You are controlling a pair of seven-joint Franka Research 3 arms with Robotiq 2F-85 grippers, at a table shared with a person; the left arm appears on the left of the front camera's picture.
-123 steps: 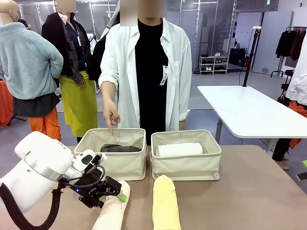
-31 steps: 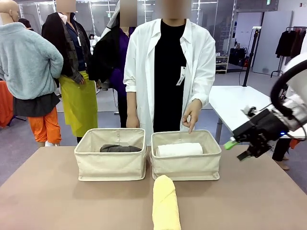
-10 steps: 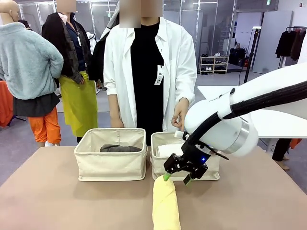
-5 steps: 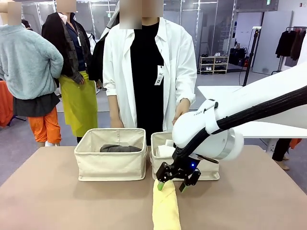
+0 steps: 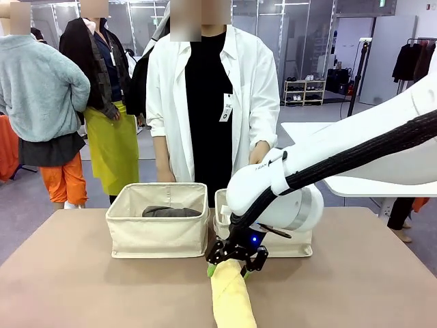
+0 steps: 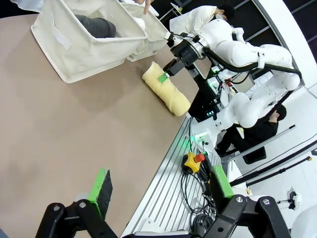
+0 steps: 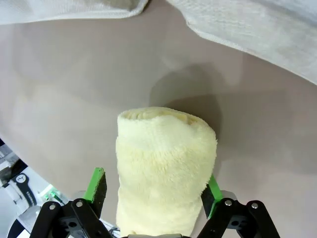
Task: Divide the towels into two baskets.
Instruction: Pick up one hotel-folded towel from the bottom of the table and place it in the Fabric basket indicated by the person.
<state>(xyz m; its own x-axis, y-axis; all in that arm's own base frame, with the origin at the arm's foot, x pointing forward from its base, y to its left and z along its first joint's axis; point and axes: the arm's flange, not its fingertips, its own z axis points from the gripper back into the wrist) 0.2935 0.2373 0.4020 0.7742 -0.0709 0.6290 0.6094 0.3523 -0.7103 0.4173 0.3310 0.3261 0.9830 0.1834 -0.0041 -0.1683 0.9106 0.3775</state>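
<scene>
right end effector around the yellow towel, not yet closed

the pale yellow towel lies on the tabletop, its far end between the open green pads of the right end effector, and the two baskets stand just beyond it. to do this step well, i think the end effector should go lower so the pads sit at the middle of the roll, then close firmly, because soft terry can slip or unroll. the left end effector is open and empty, well apart.
</scene>
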